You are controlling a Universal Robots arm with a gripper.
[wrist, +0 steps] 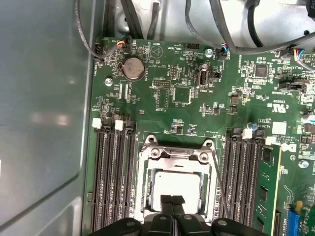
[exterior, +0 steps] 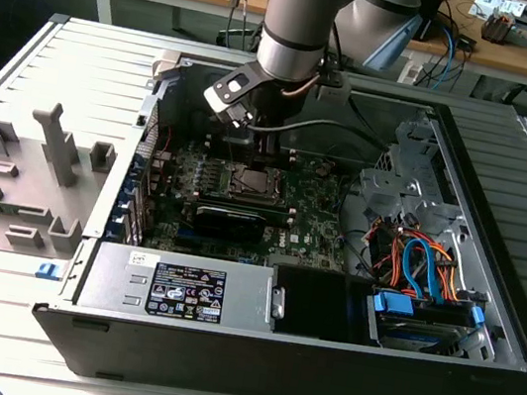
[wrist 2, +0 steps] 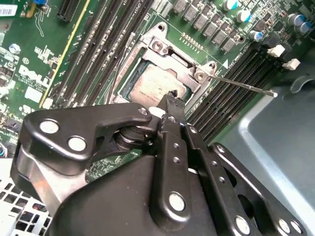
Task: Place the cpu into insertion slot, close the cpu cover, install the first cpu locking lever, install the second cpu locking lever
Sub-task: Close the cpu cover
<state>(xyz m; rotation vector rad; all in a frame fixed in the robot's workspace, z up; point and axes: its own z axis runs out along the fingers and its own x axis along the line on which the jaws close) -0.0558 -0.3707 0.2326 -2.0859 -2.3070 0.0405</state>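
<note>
Inside my open black metal computer case (exterior: 512, 337), the green circuit board (wrist: 162, 93) carries the silver-rimmed square insertion slot (wrist: 149, 194). The thin silver cpu cover (wrist: 177, 155) lies down around the flat grey-topped cpu (wrist: 177, 183). My black gripper (wrist: 172, 199) is pinched together, empty, over the cpu's edge.

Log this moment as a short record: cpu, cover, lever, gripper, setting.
cpu: lies flat, silver top showing
cpu cover: down, framing the cpu
locking lever: thin rod angled out over the memory slots
gripper: shut, tips at the cover's edge
setting: motherboard inside an open computer case
</note>
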